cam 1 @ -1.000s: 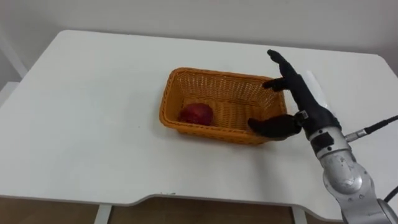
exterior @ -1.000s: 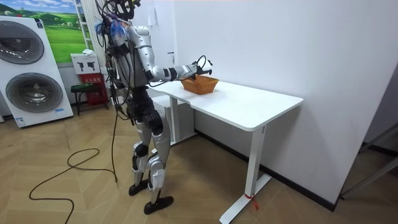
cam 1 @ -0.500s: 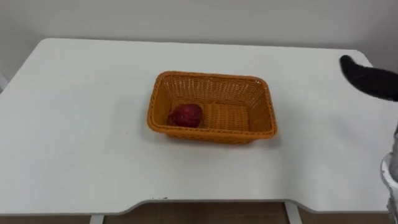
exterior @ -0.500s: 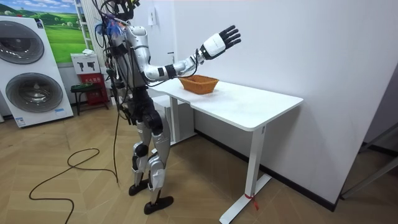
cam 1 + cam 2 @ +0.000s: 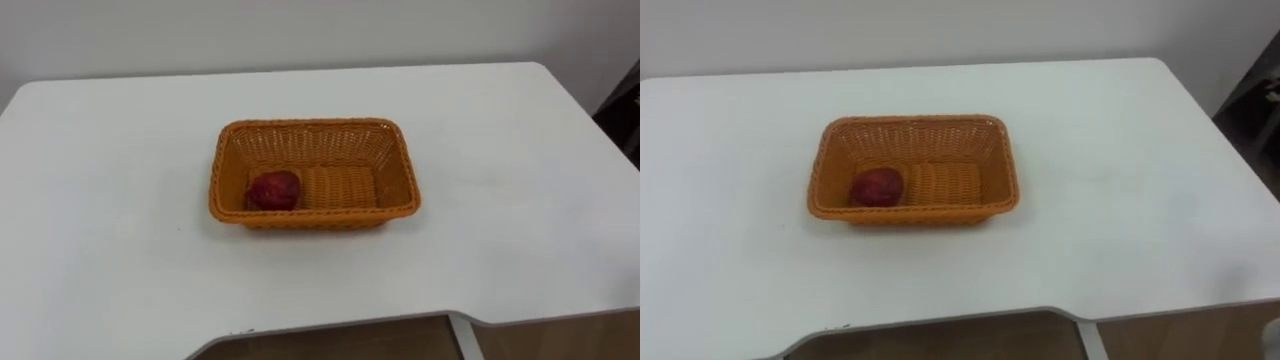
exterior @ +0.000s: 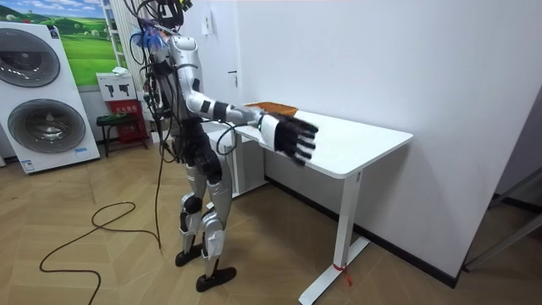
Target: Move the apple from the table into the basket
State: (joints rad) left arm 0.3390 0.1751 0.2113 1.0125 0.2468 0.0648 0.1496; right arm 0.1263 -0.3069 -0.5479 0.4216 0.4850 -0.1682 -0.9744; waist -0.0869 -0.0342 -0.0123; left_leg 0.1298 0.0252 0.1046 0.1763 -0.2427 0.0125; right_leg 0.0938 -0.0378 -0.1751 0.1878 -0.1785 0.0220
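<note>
A dark red apple (image 5: pixel 273 189) lies inside the orange wicker basket (image 5: pixel 312 217), at its left end. The basket stands in the middle of the white table (image 5: pixel 110 220), and no hand touches it. In the room view I stand at the table's front edge near the basket (image 6: pixel 271 108). My right hand (image 6: pixel 293 138) is held out away from the basket, beside the table's long edge somewhat above tabletop height. Its fingers are spread and it holds nothing.
The table's front edge (image 5: pixel 340 325) has a curved cut-out, and wooden floor shows below it. A white wall runs along the table's far side. Two washing machines (image 6: pixel 38 97) and a small dark stool (image 6: pixel 114 125) stand behind me at the room view's left.
My right hand left the basket's right end, rose high above the table, then swung down beside the table. The eye view has shifted; the apple and basket stayed put.
</note>
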